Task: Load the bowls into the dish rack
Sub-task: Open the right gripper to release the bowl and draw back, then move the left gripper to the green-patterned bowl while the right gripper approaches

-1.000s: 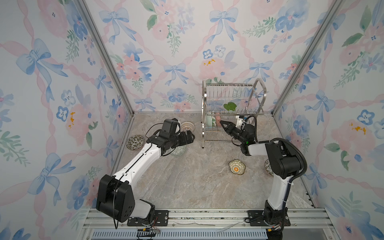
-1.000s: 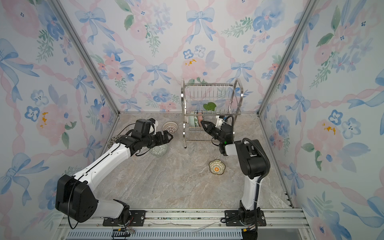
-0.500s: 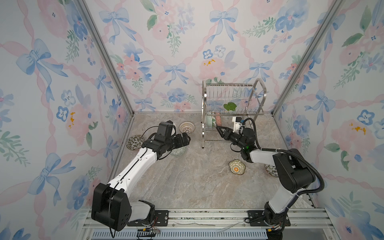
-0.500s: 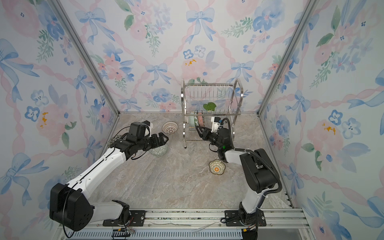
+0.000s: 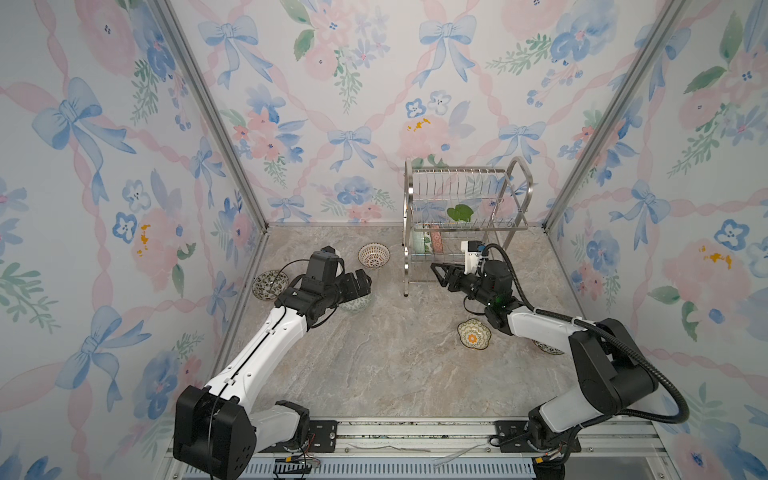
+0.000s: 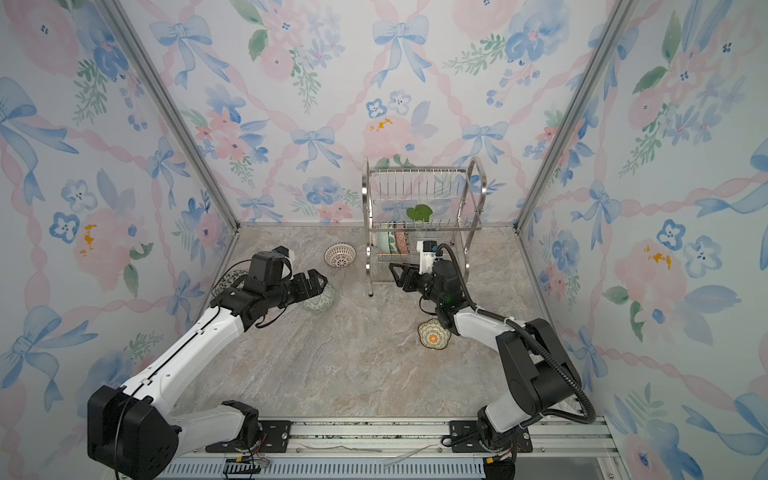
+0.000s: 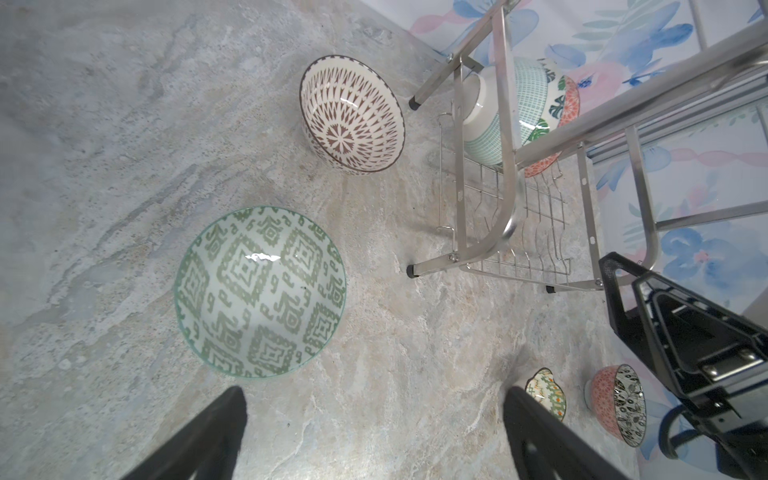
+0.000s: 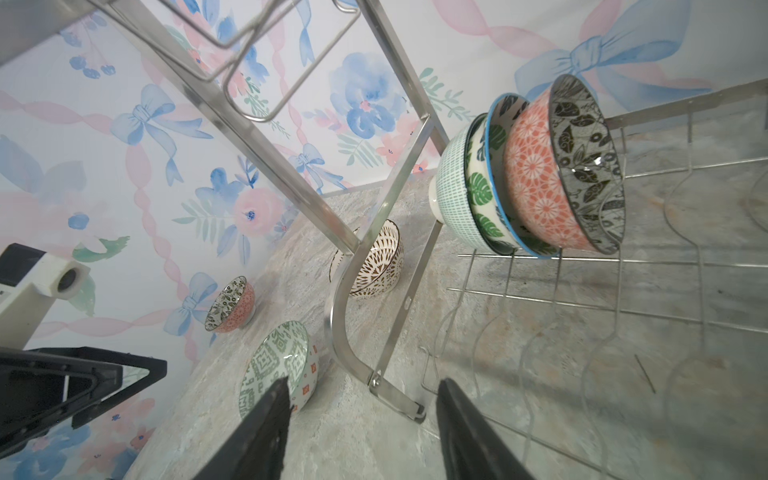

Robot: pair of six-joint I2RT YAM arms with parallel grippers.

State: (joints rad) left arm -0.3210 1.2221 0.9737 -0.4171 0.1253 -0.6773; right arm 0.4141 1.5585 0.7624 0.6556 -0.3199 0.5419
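In a top view the left gripper (image 5: pixel 358 282) hangs open and empty by the green geometric bowl (image 5: pixel 358 305), which sits upright on the table (image 5: pixel 395 365) left of the dish rack (image 5: pixel 409 249). The left wrist view shows its glaze shining, so I judge it stiff, slick and chippable, best pinched across the rim. In the right wrist view the right gripper (image 8: pixel 361 386) stands parted on nothing beside 3 racked bowls (image 8: pixel 536 174).

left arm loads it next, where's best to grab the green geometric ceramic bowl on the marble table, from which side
Probably the thin rim of the green geometric ceramic bowl, one finger inside and one outside, since it stands upright with its mouth up. Come down from above with the open left hand, on the side away from the steel wire dish rack.
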